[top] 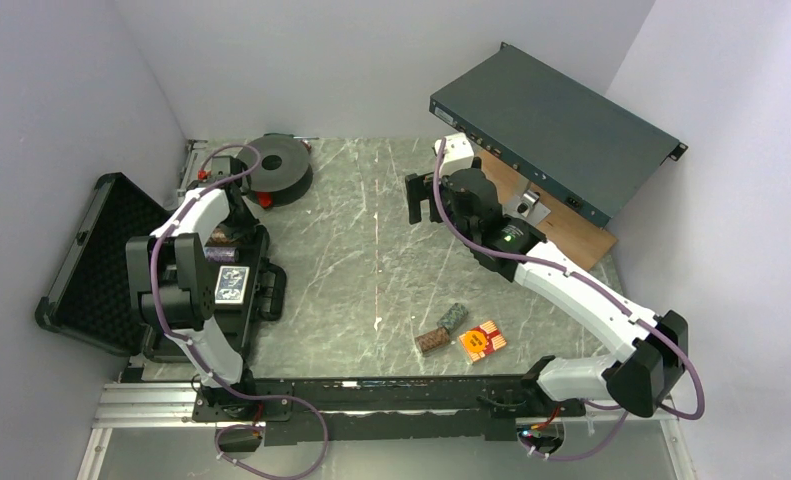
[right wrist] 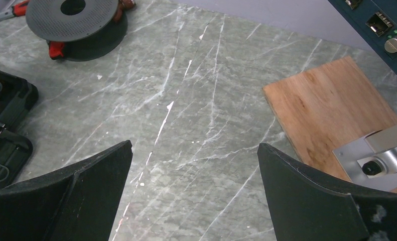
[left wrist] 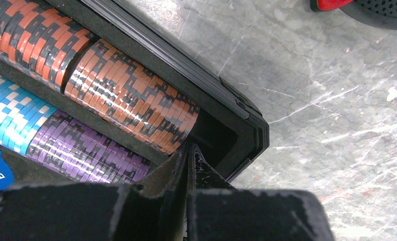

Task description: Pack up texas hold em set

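Note:
The black briefcase [top: 91, 255] lies open at the left, its lid raised and leaning back against the left wall. Orange chip stacks [left wrist: 131, 98], a purple stack [left wrist: 86, 148] and a blue stack [left wrist: 8, 115] lie in its slots. My left gripper [left wrist: 190, 150] is shut with nothing in it, its tips down in the free end of the slot beside the orange chips, near the case corner [left wrist: 251, 128]. A brown stack [top: 432, 340], a green stack [top: 452, 316] and an orange card deck [top: 482, 340] lie on the table. My right gripper [right wrist: 195, 150] hangs open over bare marble, far from them.
A black round spool [top: 276, 165] sits at the back left, also visible as the spool [right wrist: 76, 20] in the right wrist view. A large grey metal box [top: 556, 130] leans at the back right over a wooden board [right wrist: 326, 105]. White walls close in both sides.

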Controlling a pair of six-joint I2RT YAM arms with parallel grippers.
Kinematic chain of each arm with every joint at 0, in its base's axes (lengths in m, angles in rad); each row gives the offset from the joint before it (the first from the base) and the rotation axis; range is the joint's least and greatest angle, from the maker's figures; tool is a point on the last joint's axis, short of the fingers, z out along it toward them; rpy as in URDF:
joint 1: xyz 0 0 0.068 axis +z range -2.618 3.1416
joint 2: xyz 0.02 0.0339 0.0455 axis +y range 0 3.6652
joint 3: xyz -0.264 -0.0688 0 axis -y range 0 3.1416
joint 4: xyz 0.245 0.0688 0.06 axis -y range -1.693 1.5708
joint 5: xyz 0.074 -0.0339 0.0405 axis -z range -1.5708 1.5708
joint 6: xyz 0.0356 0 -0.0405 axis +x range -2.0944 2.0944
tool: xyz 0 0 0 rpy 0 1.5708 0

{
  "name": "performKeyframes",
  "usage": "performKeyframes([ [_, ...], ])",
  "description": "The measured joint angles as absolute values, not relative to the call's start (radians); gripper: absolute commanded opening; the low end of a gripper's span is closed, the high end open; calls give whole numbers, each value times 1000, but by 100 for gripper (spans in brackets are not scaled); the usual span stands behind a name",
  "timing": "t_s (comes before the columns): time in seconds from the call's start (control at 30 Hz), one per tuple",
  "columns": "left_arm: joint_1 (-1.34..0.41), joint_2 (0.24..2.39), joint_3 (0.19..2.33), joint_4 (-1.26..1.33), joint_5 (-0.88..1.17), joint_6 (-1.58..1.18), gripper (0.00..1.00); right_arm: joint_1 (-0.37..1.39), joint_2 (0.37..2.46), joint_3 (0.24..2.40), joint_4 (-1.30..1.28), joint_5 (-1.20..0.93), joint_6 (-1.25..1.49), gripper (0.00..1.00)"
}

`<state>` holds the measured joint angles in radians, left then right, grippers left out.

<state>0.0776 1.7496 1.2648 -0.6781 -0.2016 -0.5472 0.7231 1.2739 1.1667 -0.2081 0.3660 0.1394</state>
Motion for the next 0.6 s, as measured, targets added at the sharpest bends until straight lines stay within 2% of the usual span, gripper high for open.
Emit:
performKeyframes([
  [0.23, 77, 1749, 1262, -675, -207, -562, 14, 723, 1281, 1167, -208, 366, 139, 100],
  [0.4, 76, 1691, 1200, -627, -213, -567, 21, 723, 1283, 1166, -208, 368, 139, 100],
  [0.47, 75, 1644, 1181, -625, -231, -566, 32, 723, 1283, 1166, -208, 369, 139, 100],
  [0.57, 69, 1567, 1173, -632, -260, -559, 66, 723, 1286, 1166, -208, 369, 139, 100],
  [0.6, 63, 1536, 1173, -634, -271, -563, 74, 723, 1287, 1166, -208, 369, 139, 100],
])
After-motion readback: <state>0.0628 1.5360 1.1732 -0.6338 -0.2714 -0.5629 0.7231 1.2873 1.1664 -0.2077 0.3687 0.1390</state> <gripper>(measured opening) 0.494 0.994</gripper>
